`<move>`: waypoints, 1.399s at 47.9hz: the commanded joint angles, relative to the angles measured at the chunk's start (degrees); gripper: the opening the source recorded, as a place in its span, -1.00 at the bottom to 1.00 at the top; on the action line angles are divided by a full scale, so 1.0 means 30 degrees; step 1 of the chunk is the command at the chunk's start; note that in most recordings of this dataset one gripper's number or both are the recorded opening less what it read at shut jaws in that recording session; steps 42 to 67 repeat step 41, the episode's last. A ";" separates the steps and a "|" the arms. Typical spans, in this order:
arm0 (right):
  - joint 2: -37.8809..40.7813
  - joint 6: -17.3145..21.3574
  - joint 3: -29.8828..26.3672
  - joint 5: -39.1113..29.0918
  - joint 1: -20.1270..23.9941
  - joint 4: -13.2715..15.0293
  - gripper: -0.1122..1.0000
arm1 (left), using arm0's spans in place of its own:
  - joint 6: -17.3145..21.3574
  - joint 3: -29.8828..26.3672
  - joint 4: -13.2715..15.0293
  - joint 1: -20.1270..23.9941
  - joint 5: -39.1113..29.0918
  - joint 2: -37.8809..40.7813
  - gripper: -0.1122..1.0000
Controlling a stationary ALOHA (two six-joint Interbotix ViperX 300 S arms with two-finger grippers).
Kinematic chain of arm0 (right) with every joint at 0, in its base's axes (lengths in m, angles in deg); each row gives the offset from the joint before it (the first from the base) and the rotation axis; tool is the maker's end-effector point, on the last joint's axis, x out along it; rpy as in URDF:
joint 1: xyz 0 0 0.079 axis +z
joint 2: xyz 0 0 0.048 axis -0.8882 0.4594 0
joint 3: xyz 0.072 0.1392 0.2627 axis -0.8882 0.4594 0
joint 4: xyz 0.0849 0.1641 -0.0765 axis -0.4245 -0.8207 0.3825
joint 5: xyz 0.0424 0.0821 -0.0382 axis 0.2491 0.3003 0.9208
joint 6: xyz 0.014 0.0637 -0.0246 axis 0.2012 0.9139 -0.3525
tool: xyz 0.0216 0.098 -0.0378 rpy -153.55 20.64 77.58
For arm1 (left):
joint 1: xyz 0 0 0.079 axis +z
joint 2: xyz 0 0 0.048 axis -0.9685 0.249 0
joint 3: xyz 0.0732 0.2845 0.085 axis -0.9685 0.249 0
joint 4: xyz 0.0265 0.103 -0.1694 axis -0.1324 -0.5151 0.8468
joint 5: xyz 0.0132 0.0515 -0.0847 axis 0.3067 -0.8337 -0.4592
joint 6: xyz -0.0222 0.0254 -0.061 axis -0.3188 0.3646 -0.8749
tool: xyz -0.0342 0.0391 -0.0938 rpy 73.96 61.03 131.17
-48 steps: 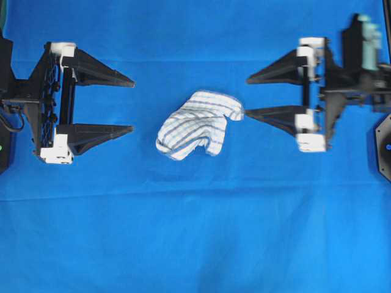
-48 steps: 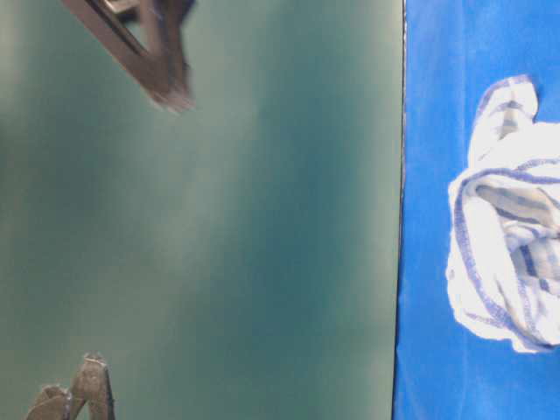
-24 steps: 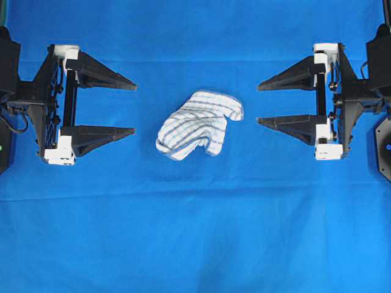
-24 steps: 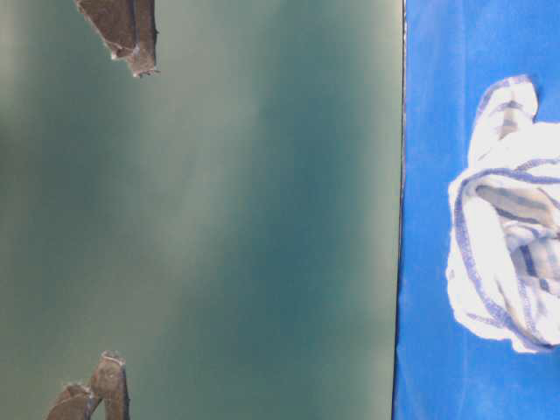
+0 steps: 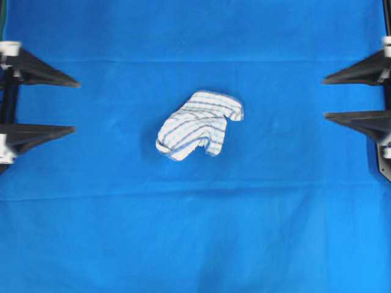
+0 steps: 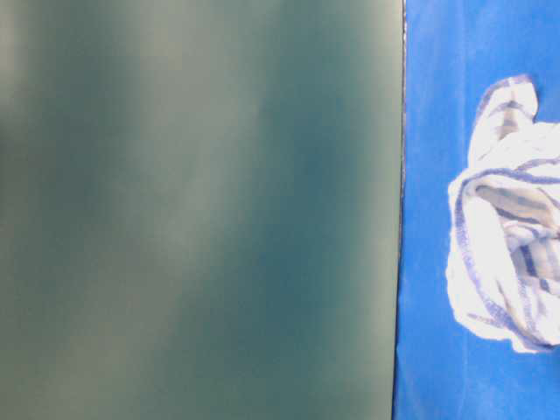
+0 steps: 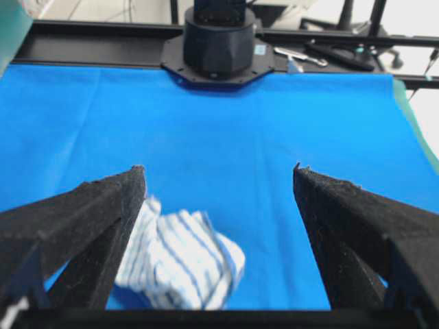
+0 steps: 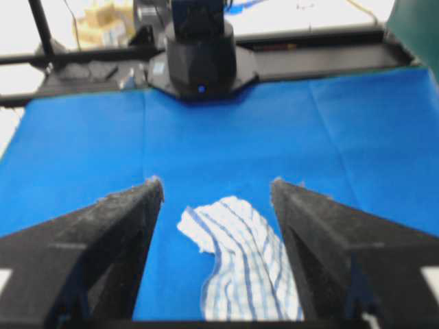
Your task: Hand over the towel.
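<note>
The towel [image 5: 197, 125], a small white cloth with thin blue and grey check stripes, lies crumpled on the middle of the blue cloth. It also shows in the table-level view [image 6: 507, 214], the left wrist view [image 7: 180, 260] and the right wrist view [image 8: 243, 257]. My left gripper [image 5: 76, 105] is open and empty at the far left edge, well apart from the towel. My right gripper [image 5: 324, 97] is open and empty at the far right edge, also well apart. Neither gripper shows in the table-level view.
A large plain blue cloth [image 5: 195, 232] covers the table. The right arm's black base [image 7: 218, 41] stands at the cloth's far edge in the left wrist view, the left arm's base [image 8: 200, 51] in the right wrist view. Tools [image 7: 329, 55] lie behind the frame.
Both grippers have drawn back outward from the towel to the edges of the overhead view and left the table-level view. The towel has not moved.
</note>
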 commanded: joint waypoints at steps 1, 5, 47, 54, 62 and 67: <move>-0.2197 0.0000 0.1318 0.0029 -0.0029 0.0176 0.45 | 0.0059 0.0703 0.0000 0.0000 -0.0439 -0.1846 0.85; -0.3896 0.0000 0.2666 -0.0029 -0.0059 0.0205 0.45 | -0.0029 0.1816 0.0029 0.0029 -0.1055 -0.3604 0.85; -0.5332 0.0264 0.6387 0.1025 -0.0703 -0.0176 0.39 | -0.0410 0.6416 0.0029 0.0000 -0.3574 -1.0049 0.85; -0.5332 0.0264 0.6387 0.1025 -0.0703 -0.0176 0.39 | -0.0410 0.6416 0.0029 0.0000 -0.3574 -1.0049 0.85; -0.5332 0.0264 0.6387 0.1025 -0.0703 -0.0176 0.39 | -0.0410 0.6416 0.0029 0.0000 -0.3574 -1.0049 0.85; -0.5332 0.0264 0.6387 0.1025 -0.0703 -0.0176 0.39 | -0.0410 0.6416 0.0029 0.0000 -0.3574 -1.0049 0.85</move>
